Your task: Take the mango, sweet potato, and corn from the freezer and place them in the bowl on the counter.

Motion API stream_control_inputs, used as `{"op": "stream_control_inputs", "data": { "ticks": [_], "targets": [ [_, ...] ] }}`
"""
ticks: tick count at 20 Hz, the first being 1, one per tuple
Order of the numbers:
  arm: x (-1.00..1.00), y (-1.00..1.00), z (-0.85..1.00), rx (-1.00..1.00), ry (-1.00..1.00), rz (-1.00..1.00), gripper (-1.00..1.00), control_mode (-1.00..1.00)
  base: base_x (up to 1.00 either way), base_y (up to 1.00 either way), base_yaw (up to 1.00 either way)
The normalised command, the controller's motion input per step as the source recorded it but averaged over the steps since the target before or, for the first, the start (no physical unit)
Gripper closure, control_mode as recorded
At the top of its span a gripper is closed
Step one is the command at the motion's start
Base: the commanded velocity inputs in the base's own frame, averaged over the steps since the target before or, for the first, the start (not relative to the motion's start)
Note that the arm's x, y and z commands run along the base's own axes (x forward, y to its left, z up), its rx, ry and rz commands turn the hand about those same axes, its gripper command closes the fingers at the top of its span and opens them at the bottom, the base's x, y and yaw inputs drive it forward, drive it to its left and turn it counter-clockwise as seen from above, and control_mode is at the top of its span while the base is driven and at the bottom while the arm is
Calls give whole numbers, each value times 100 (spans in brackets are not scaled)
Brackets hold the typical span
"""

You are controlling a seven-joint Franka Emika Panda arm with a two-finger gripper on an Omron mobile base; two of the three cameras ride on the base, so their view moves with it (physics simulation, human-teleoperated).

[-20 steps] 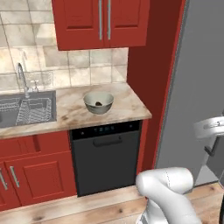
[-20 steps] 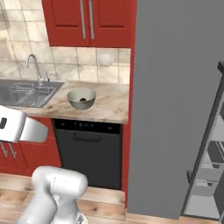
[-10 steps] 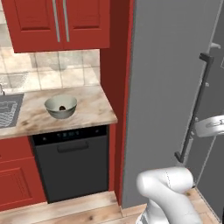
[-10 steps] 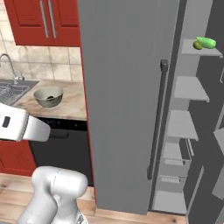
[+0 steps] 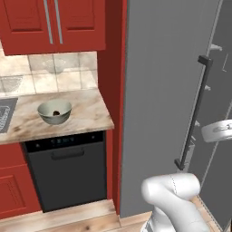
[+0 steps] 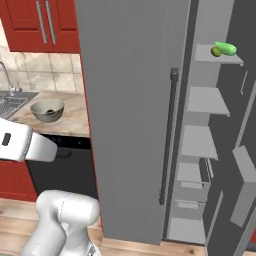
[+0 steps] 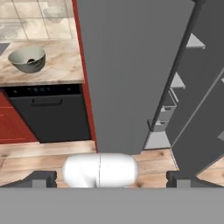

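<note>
Right base view: unlabelled freezer (image 6: 130, 125)

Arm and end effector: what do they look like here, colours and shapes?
The arm is glossy white with rounded, tube-like links; one link bears a small dark mark. The end effector has two small dark grey blocky fingertips. No cables visible.

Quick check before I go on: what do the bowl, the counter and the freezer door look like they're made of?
Bowl: likely glazed ceramic; smooth, pale grey-green, thick rim. Counter: polished stone or a stone-look top, going by the beige-brown marbled veining. Freezer door: plain matte grey, probably painted metal, with a dark bar handle. It's a render, so the look is all I can go by.
</note>
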Motion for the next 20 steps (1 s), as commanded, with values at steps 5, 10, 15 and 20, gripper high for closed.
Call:
{"op": "stream_control_inputs", "data": {
  "ticks": [5,10,15,20],
  "targets": [
    [0,0,0,0,0,0,-100,100,33,-41,0],
    [0,0,0,0,0,0,-100,100,29,-59,0],
    [0,0,0,0,0,0,-100,100,36,-60,0],
    [0,0,0,0,0,0,-100,100,53,-42,0]
  ]
}}
